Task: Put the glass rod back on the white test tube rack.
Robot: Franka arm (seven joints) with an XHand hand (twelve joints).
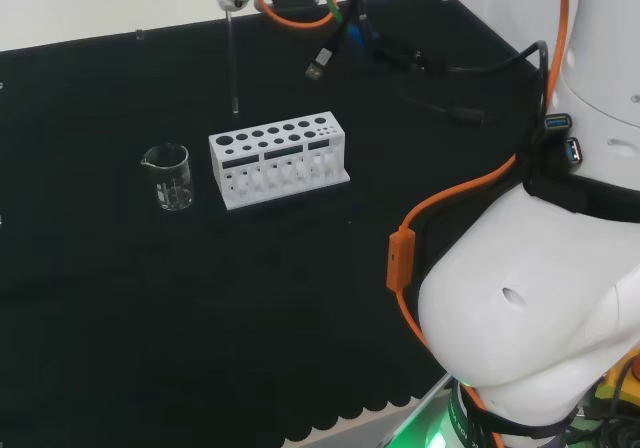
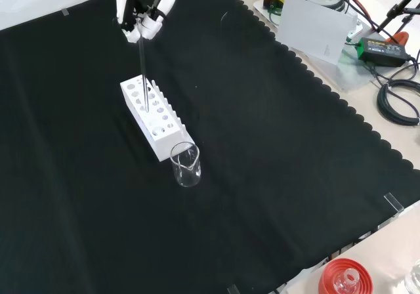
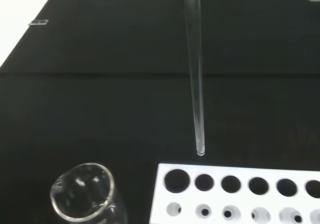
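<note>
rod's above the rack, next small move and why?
Probably lower the rod straight down, correcting slightly to centre its tip over a hole. The hand holds it upright, and in the wrist view the tip hangs just above the rack, near its end holes by the beaker, not yet inserted.

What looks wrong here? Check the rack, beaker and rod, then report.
Nothing stands out. The white rack and beaker stand upright on the cloth, nothing spilled. The hand holds the glass rod upright above the rack.

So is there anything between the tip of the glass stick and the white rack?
Nothing: in the wrist view, the glass rod hangs above the rack, bare black cloth between.
</note>
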